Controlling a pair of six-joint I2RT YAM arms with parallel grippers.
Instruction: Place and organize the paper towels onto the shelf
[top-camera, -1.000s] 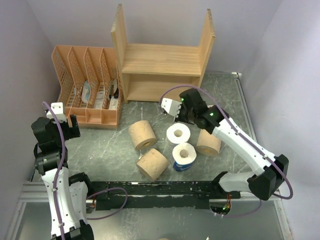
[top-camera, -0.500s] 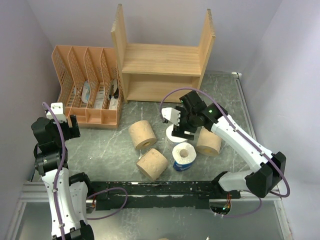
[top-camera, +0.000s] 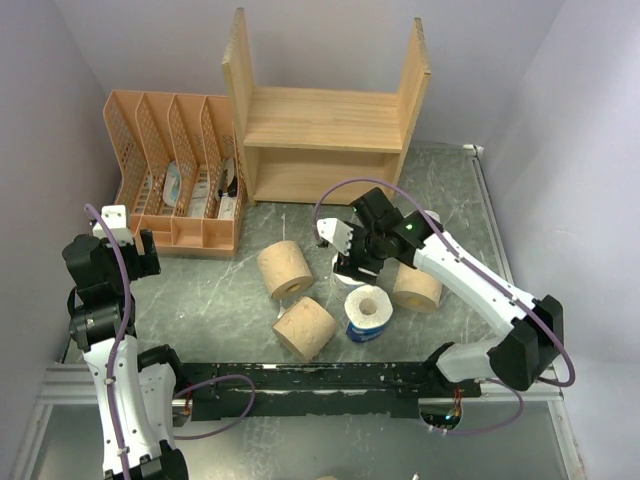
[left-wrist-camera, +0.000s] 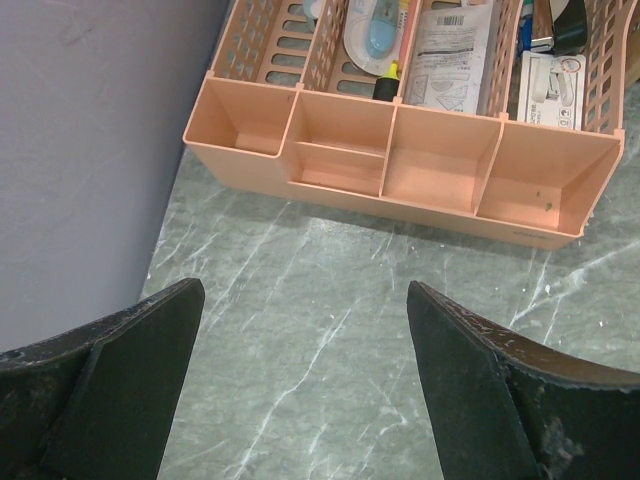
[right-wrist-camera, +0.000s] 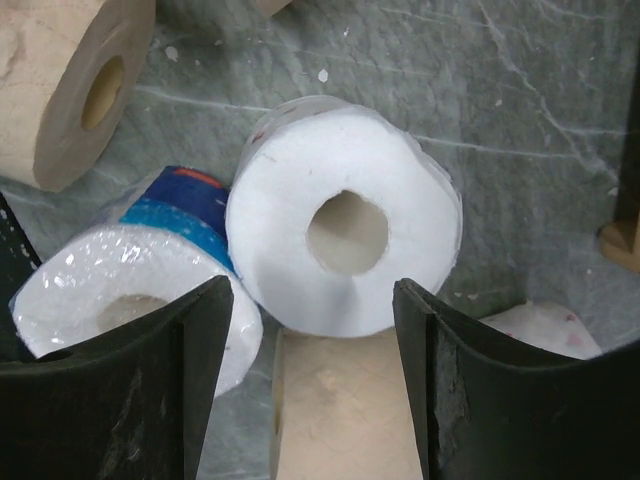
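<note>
The wooden shelf (top-camera: 325, 130) stands at the back with both tiers bare. Six paper towels lie on the grey table in front of it. Tan rolls sit at left (top-camera: 285, 268), front (top-camera: 305, 328) and right (top-camera: 417, 285). A blue-wrapped white roll (top-camera: 368, 312) stands between them. My right gripper (right-wrist-camera: 312, 290) is open and hovers low over a plain white roll (right-wrist-camera: 345, 230), holding nothing; a tan roll (right-wrist-camera: 340, 410) shows between its fingers. Another white roll (right-wrist-camera: 545, 325) peeks in at the lower right. My left gripper (left-wrist-camera: 300, 290) is open and empty at the far left.
An orange lattice file organizer (top-camera: 175, 180) with papers and small items stands left of the shelf, its front trays (left-wrist-camera: 400, 170) just ahead of my left gripper. Purple walls close in on the left, the back and the right.
My right gripper has opened from shut and dropped forward and left, down over the plain white roll. The left arm and the rolls have not moved.
</note>
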